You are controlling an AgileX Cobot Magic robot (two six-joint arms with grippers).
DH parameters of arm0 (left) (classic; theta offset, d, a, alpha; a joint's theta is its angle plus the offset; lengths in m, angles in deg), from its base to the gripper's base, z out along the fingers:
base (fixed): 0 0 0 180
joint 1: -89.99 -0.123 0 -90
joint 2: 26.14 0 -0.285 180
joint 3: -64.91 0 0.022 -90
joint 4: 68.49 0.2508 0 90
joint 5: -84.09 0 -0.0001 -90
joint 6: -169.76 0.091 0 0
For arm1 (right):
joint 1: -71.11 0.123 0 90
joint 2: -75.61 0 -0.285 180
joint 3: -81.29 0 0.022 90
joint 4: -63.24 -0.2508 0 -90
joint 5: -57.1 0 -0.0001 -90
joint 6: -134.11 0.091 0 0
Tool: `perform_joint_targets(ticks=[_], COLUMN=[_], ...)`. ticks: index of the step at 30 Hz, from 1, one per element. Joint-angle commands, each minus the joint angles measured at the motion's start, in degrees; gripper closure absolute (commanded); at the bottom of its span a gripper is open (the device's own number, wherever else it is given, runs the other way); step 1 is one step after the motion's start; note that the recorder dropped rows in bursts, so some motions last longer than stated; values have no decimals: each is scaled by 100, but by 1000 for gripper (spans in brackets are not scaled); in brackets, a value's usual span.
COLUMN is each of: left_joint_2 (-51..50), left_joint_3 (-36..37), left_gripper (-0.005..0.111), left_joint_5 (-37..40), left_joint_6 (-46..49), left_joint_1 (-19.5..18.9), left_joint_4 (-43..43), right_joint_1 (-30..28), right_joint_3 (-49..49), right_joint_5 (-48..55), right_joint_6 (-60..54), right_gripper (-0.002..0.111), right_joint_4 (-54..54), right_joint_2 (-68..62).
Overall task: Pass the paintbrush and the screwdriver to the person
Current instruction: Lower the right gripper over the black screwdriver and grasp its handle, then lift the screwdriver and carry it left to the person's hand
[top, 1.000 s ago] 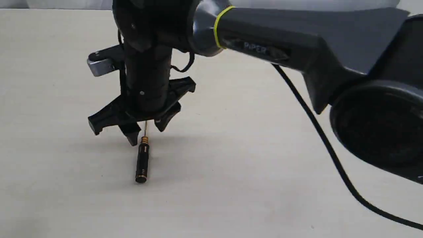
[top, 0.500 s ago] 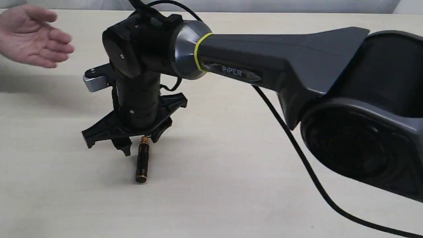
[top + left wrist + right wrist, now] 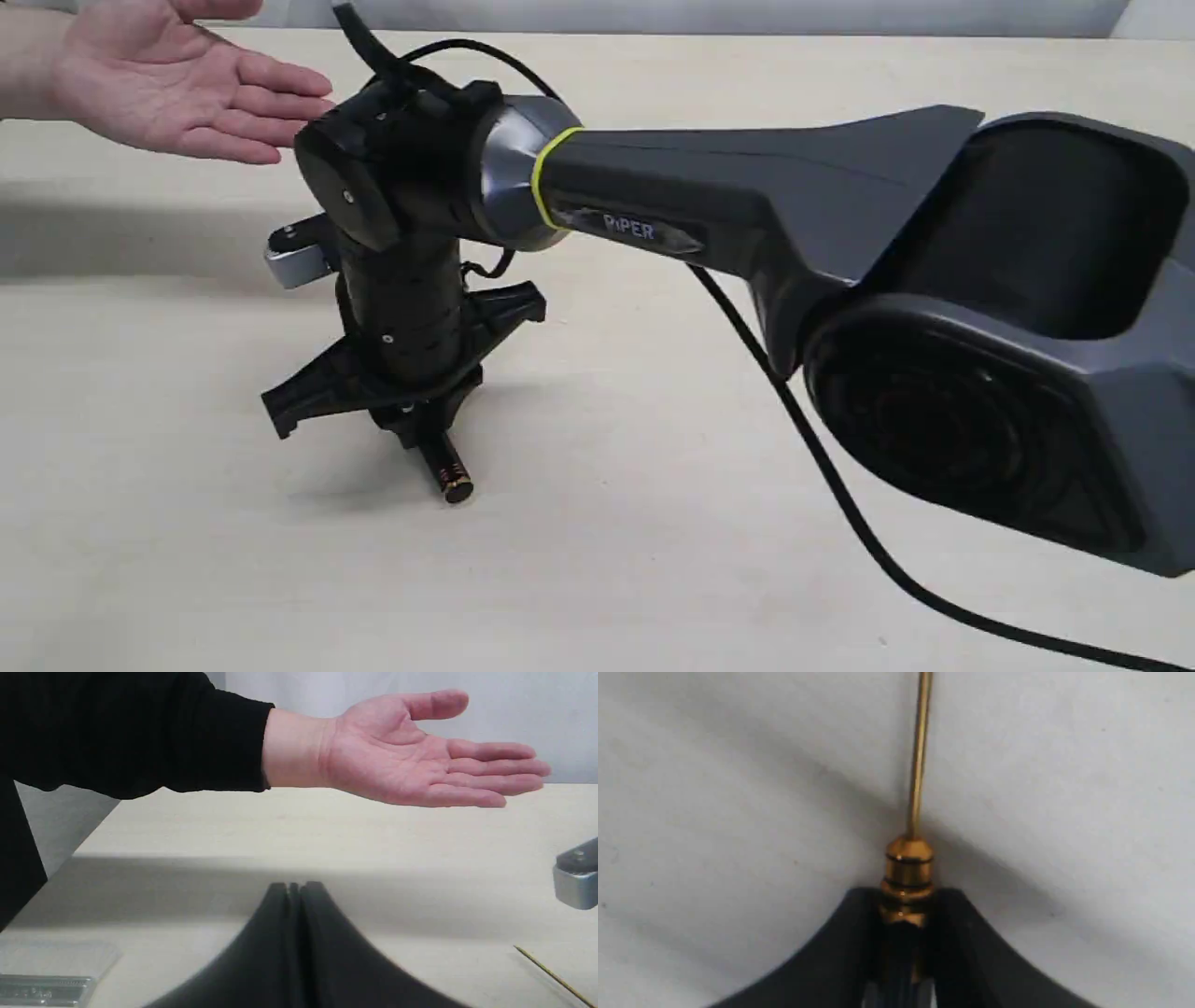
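The right hand (image 3: pixel 422 437) is clamped on the screwdriver (image 3: pixel 450 474), left of centre in the lower half of the exterior view. Its two fingers pinch the black handle just behind the gold collar. In the right wrist view the thin gold shaft runs out past the fingertips over the pale bench (image 3: pixel 653 579). The screwdriver is tilted, with its gold end cap pointing down toward the lower right. Whether the cap touches the bench cannot be told. The dark grey arm (image 3: pixel 766 196) reaches in from the right of the frame, with a black cable (image 3: pixel 840 504) hanging beneath it.

The person's palm (image 3: pixel 177 84) is open and facing up at the upper left of the exterior view. It is held above the bench, just beside the arm's wrist joint and apart from the screwdriver. A black sleeve (image 3: pixel 140 732) covers the forearm.

The left hand (image 3: pixel 294 891) has its fingers pressed together with nothing between them. The left wrist view also shows a clear plastic case (image 3: pixel 51 970) lying on the bench near its edge. Something silvery sits in it, too blurred to name.
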Motion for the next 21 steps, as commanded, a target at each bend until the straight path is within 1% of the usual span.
perform_joint_targets(ticks=[1, 6, 10, 12, 14, 17, 21], left_joint_2=[14, 14, 14, 14, 14, 14, 14], left_joint_3=[12, 12, 12, 12, 12, 12, 12], left_gripper=[107, 107, 107, 107, 107, 107, 107], left_joint_5=[-46, -57, -57, -57, -57, -57, -57], left_joint_6=[-12, -12, -12, -12, -12, -12, -12], left_joint_1=[32, 32, 32, 32, 32, 32, 32], left_joint_4=[-25, -25, -25, -25, -25, -25, -25], right_joint_1=[-6, -6, 32, 107, 172, 198, 118], right_joint_3=[79, 79, 79, 79, 79, 79, -70], right_joint_5=[12, -74, -86, -176, -353, -890, -1295], right_joint_6=[-184, -544, -1072, -1193, -1266, -1317, -1434], right_gripper=[104, 104, 104, 104, 104, 104, 104], right_joint_4=[84, -101, -675, -753, -731, -731, -713], right_joint_2=[-28, 493, 1110, 1445, 1803, 2209, 2292])
